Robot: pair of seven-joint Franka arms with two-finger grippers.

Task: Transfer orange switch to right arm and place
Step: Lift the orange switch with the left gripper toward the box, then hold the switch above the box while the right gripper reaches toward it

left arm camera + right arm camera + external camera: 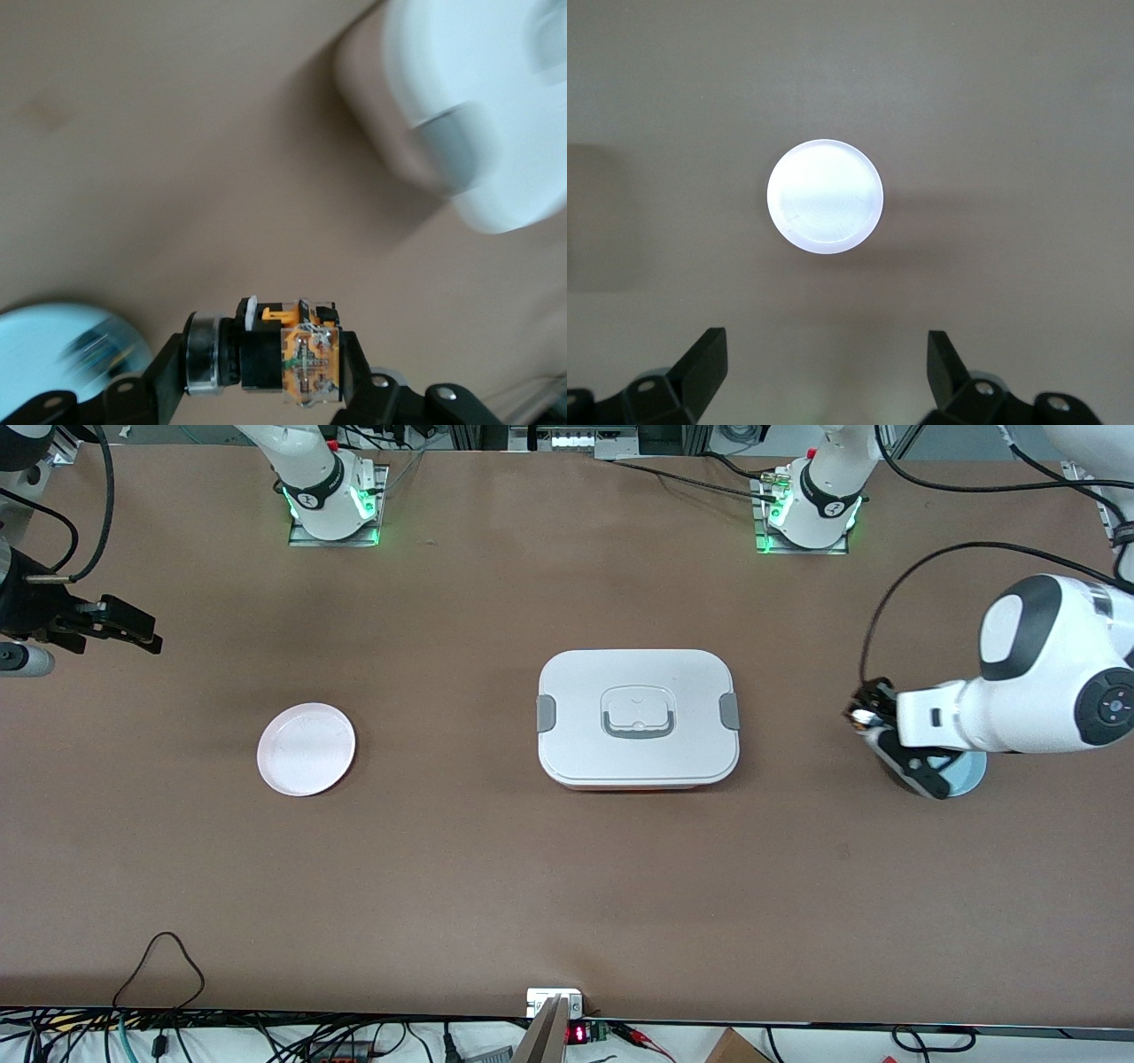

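The orange switch [297, 354], a small black body with an orange cap and a clear orange block, lies crosswise between the fingers of my left gripper [264, 359], which is shut on it. In the front view this gripper [873, 726] hangs with the switch [858, 714] high up beside a pale blue plate [973, 773] at the left arm's end of the table. The right arm [35, 607] waits over the table at its own end. Its gripper [133, 633] is open [828, 354] with nothing between the fingers.
A closed white lunch box [638, 717] with grey latches stands mid-table and shows blurred in the left wrist view [478, 106]. A small pale pink plate [306, 748] lies toward the right arm's end, seen below the right gripper [825, 197]. The blue plate [53, 350] holds something blurred.
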